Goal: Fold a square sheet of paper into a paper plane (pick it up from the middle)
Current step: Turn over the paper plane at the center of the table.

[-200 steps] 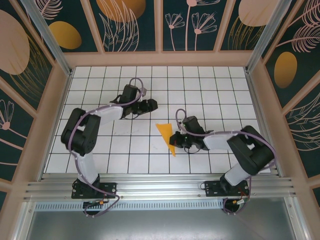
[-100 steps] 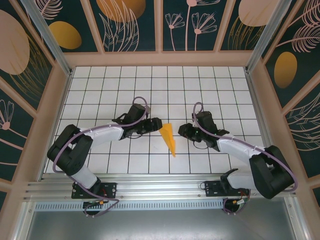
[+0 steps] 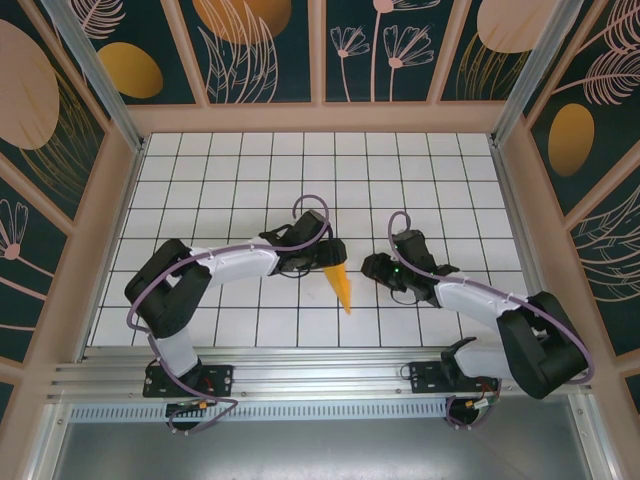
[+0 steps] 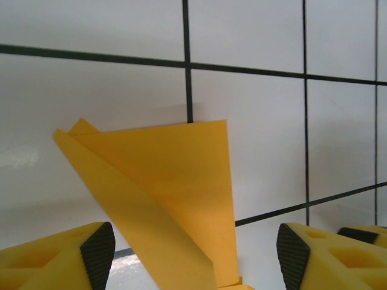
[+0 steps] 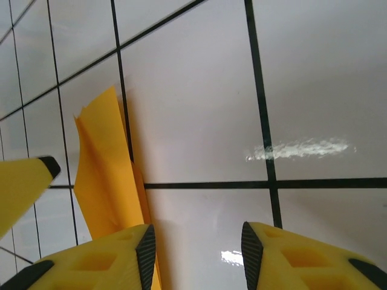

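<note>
So my left gripper (image 4: 196,248) has just slid in, fingers wide around the paper plane (image 3: 342,287) in the near half of the table (image 3: 275,325), right gripper (image 3: 372,268) parted and empty beside it, so a pinch looks next.

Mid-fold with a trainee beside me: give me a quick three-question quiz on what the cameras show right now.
1. True or false: the right gripper is shut on the paper plane.
2. Which gripper has the paper plane between its open fingers? A) left gripper B) right gripper C) neither
3. Fill in: in the top view, the plane's pointed tip faces the ____ edge of the table.
Key: 1 false, it is open, beside the plane; 2 A; 3 near.
</note>
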